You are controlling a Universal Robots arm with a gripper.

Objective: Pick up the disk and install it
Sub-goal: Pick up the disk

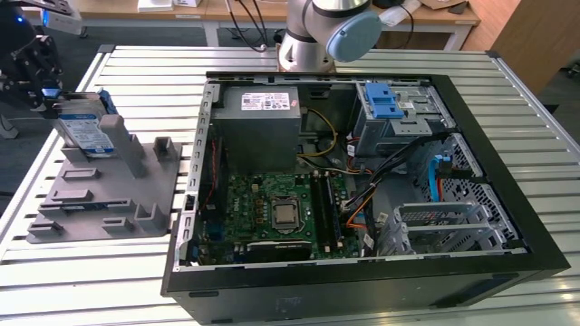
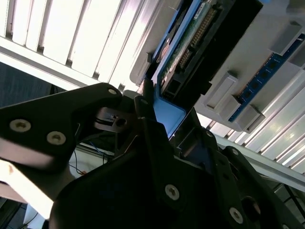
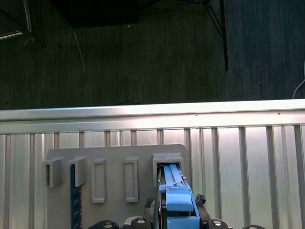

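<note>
Disk (image 1: 88,132): what has hold of it?
– The hand (image 3: 177,213). In the first wrist view its fingers (image 3: 200,204) are drawn in against both sides of the blue rail at the disk's upper end.

Is it out of its slot?
– No. It stands on edge, a little tilted, in an end slot of the grey rack (image 1: 109,197), label showing in the exterior view. The second wrist view shows its circuit-board side.

Anything else in the rack?
– A blue strip (image 3: 75,205) on edge in another slot, well apart from the disk.

And the rack?
– On the slatted metal surface (image 1: 145,75), at the exterior view's left, just beside the open case (image 1: 363,288).

Inside the case?
– A cage with a blue latch (image 1: 388,102) in the far corner on the exterior view's right, a grey box (image 1: 258,129) near it, and a green board (image 1: 281,210) in front of that box. The arm's base (image 1: 313,41) stands behind the case.
</note>
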